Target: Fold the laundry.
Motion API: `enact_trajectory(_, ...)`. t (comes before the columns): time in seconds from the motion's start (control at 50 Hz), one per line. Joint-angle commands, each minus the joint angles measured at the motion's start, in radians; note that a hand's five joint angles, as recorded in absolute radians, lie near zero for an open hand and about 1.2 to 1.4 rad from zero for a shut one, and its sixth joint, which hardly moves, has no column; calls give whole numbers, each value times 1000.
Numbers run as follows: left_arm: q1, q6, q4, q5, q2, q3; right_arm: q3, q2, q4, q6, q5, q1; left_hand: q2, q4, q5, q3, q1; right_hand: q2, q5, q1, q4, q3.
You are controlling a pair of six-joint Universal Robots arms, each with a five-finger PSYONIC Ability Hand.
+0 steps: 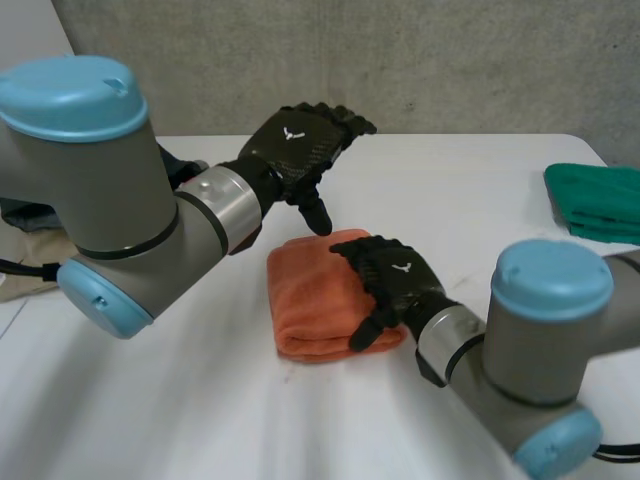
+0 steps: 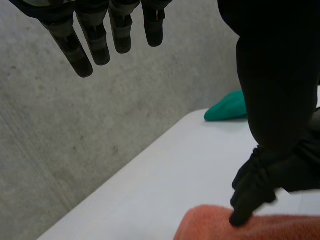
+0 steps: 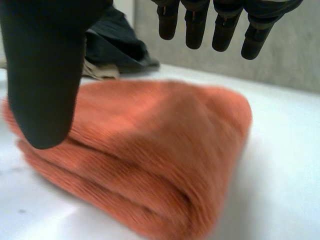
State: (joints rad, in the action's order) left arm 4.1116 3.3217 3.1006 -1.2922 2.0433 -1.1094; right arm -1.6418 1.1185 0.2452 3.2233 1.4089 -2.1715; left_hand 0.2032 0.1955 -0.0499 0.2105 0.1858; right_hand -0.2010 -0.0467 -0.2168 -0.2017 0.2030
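Folded orange towel point(image 1: 310, 305) sits on the bench point(image 1: 450, 180). The right hand point(image 1: 395, 280) lies loose-fingered on top, and the left hand point(image 1: 298, 148) hovers spread above. Dragging off sideways could smear the fold open.

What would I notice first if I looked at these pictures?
A bright orange towel, folded into a thick bundle, lies in the middle of the white table. The right hand rests open on top of it, and the left hand hangs open over its far edge. A green cloth lies at the table's far right side.
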Motion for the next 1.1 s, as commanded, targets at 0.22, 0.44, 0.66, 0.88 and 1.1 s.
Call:
enact_trajectory(0.22, 12, -62, -7, -4, -71, 0, -98, -34, 237, -329, 189, -202, -29, -21, 50, -36, -11, 26, 47, 42, 27, -28)
enact_trajectory(0.44, 12, -67, -7, -4, -69, -4, -72, -115, 289, -402, 206, -194, -29, -21, 50, -36, -11, 26, 47, 42, 27, -28)
enact_trajectory(0.66, 19, -70, -7, -4, -71, -4, -35, -157, 304, -450, 219, -185, -29, -21, 50, -36, -11, 9, 29, 25, 10, -11)
enact_trajectory(0.88, 29, -80, -10, 1, -77, -6, 54, -216, 341, -519, 242, -183, -29, -21, 50, -36, -11, -129, -109, -113, -128, 127)
enact_trajectory(1.1, 44, -99, -10, 2, -84, -6, 177, -292, 344, -557, 248, -179, -29, -21, 50, -36, -11, -1195, -1175, -1180, -1195, 1193)
